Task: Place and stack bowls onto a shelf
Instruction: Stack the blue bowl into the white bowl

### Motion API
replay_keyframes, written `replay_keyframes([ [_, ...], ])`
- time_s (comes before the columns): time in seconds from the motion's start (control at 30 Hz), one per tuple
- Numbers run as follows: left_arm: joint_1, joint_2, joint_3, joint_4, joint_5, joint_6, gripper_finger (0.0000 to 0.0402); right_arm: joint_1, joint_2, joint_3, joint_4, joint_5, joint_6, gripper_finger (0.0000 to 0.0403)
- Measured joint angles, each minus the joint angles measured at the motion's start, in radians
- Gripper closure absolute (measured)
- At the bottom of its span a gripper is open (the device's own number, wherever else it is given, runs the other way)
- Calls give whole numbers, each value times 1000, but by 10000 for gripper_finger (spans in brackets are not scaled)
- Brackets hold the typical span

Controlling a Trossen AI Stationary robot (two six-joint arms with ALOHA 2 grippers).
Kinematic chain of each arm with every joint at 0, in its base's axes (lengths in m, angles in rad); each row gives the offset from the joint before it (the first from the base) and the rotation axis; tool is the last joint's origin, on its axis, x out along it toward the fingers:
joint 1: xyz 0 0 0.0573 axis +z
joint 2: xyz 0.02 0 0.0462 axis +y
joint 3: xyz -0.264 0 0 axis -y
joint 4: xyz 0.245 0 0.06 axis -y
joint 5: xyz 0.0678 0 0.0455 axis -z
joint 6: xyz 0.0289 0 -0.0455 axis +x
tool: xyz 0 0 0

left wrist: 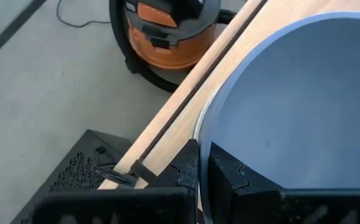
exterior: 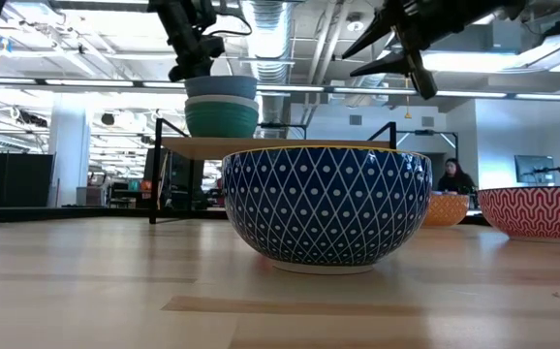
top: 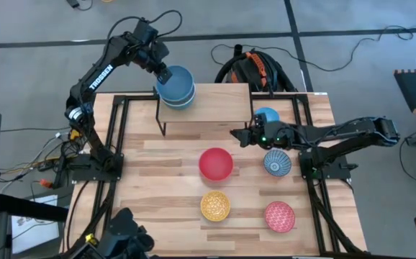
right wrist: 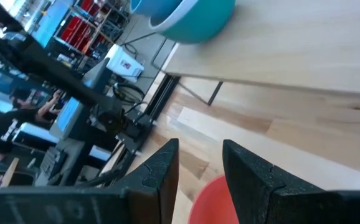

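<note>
On the left end of the shelf [top: 215, 101] stand a green bowl [exterior: 222, 118] and a white bowl [right wrist: 167, 22] nested in it. A plain blue bowl [top: 176, 83] tops them, with my left gripper [top: 160, 72] shut on its rim. My right gripper [top: 238, 135] hangs open over the table by the shelf's right front leg and touches nothing. Another plain blue bowl [top: 267, 116] sits behind the right arm. On the table rest the red [top: 216, 163], blue-patterned [top: 277, 162], yellow-patterned [top: 216, 206] and pink-patterned [top: 280, 216] bowls. My left gripper pinches the blue bowl's rim [left wrist: 203, 134] on its far left side. One finger [left wrist: 242, 180] is inside the bowl and the other [left wrist: 183, 171] outside. The fingers slant down from the far left. The bowl stays level on the stack; resting or just above, I cannot tell.
Black frame rails [top: 118, 137] run along both table sides. An orange and black vacuum [top: 255, 68] stands on the floor behind the shelf. The shelf's right part is bare wood. A person [exterior: 451, 176] sits far back in the room.
</note>
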Motion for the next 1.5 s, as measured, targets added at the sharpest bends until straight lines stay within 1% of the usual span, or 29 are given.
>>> replay_keyframes([
  [0.1, -2, 11, 0, 1, 35, 3, 398, -10, 0, 0, 0, 2, 0, 253],
  [0.17, -2, 20, 0, -5, 41, 4, 389, -11, 0, 0, 3, 2, 1, 253],
  [0.27, -2, 29, 0, -5, 43, 3, 364, -3, 0, 0, 3, 23, 1, 253],
  [0.47, -2, 22, 4, -2, 32, -20, 299, 32, -5, 0, 0, 97, 2, 253],
  [0.63, 3, 3, 85, 30, -6, -21, 268, 32, -13, 0, -10, 101, 17, 253],
  [0.77, 13, 8, 78, 90, -26, -6, 264, 18, -13, 0, -8, 101, 20, 253],
  [1.0, 22, 12, -50, 144, -25, 2, 264, 33, -13, 0, -5, 120, 20, 253],
  [1.17, 22, 12, -88, 152, -25, -4, 274, 54, -13, 0, -7, 128, 20, 253],
  [1.33, 21, 9, -85, 157, -26, -5, 282, 55, -13, 0, -8, 136, 20, 252],
  [1.5, 25, -34, -30, 164, -26, -5, 287, 55, -13, 0, -7, 134, 30, 252],
])
